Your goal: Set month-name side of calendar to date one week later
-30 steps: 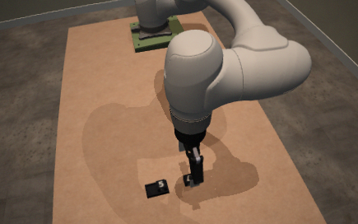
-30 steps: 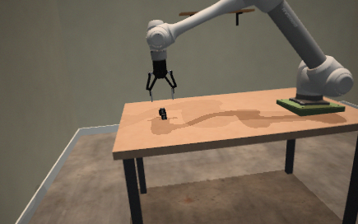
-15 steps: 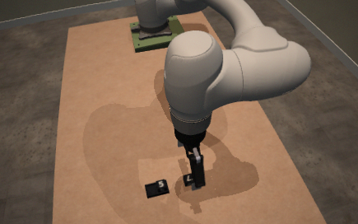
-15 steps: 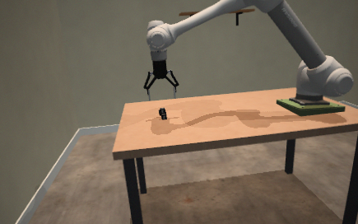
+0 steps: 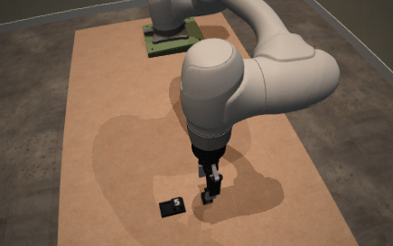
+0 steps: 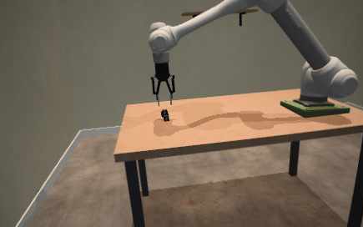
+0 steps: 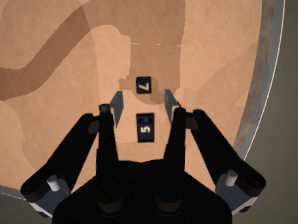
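My gripper is open and empty, pointing down above the table. A loose black cube lies on the table off the tray's end, with a white 7 on top, turned sideways in the wrist view; a finger partly hides it in the top view. The small black tray holds one black cube showing a white 5, which looks upright in the top view. In the exterior view tray and cubes merge into a dark shape. The month's name cannot be read.
The wooden table carries the arm's green base plate at its far end from the tray. The arm's shadow lies over the table around the cubes. A wall shelf is high behind the arm.
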Motion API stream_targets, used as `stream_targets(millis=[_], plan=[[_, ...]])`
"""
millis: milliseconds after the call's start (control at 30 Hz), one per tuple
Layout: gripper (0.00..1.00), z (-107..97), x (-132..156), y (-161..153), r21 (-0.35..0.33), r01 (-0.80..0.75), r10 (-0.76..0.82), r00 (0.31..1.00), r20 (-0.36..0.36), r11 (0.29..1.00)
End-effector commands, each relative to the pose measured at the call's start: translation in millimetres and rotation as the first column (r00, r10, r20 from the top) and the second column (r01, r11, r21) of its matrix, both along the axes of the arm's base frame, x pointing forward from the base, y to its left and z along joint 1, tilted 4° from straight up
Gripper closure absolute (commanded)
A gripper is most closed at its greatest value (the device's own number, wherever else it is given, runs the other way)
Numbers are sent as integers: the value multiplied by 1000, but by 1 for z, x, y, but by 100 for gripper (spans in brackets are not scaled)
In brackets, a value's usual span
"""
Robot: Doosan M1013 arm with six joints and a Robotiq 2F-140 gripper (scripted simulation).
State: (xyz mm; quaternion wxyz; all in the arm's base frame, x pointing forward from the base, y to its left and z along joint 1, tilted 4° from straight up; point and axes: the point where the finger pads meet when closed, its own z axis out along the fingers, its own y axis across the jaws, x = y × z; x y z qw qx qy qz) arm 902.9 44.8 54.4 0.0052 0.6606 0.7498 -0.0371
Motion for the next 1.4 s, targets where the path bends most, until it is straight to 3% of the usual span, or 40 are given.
stream_targets(millis=[0, 1367], plan=[[65, 0, 0, 0, 0, 0, 0, 1000, 0, 1000], [65, -6, 0, 0, 0, 0, 0, 1000, 0, 1000]])
